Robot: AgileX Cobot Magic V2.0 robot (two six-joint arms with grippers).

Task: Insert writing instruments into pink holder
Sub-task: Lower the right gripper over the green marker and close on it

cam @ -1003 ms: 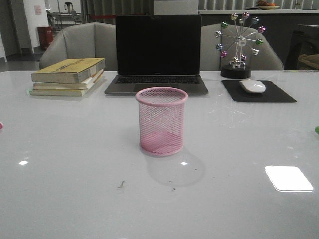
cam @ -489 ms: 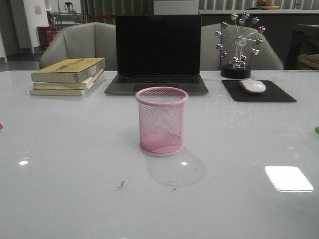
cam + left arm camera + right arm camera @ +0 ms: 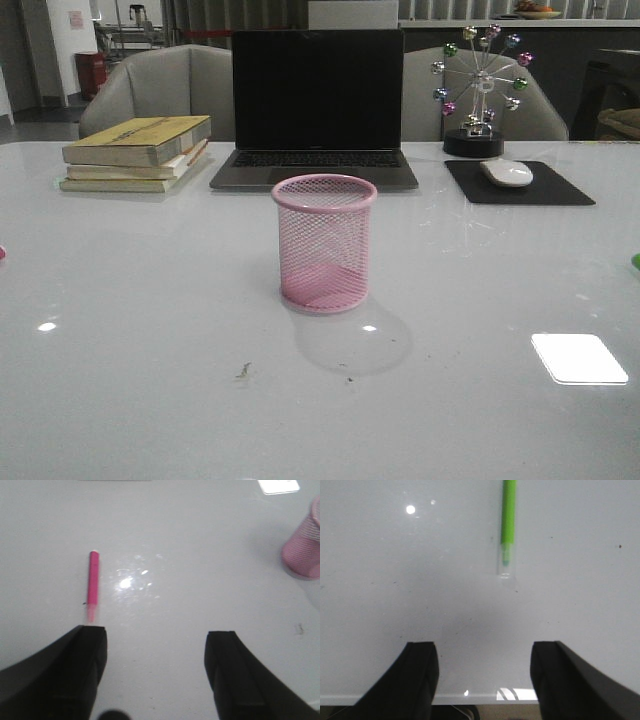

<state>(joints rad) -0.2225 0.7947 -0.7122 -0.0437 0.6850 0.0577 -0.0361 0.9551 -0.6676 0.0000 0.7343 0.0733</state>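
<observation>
The pink holder [image 3: 324, 243] stands upright and empty in the middle of the white table [image 3: 150, 330]; its side also shows in the left wrist view [image 3: 306, 550]. A magenta pen [image 3: 93, 584] lies flat on the table just beyond my left gripper [image 3: 155, 640], which is open with nothing between its fingers. A lime green pen [image 3: 508, 520] with a clear whitish end lies flat ahead of my right gripper [image 3: 484, 652], also open and empty, over the table's edge. In the front view only slivers of the pens show, magenta [image 3: 2, 253] far left, green [image 3: 635, 261] far right; neither gripper appears there.
At the back stand a stack of books [image 3: 138, 152], an open laptop [image 3: 316, 110], a ferris-wheel ornament [image 3: 478, 90], and a white mouse [image 3: 507, 172] on a black pad [image 3: 518, 184]. Grey chairs sit behind the table.
</observation>
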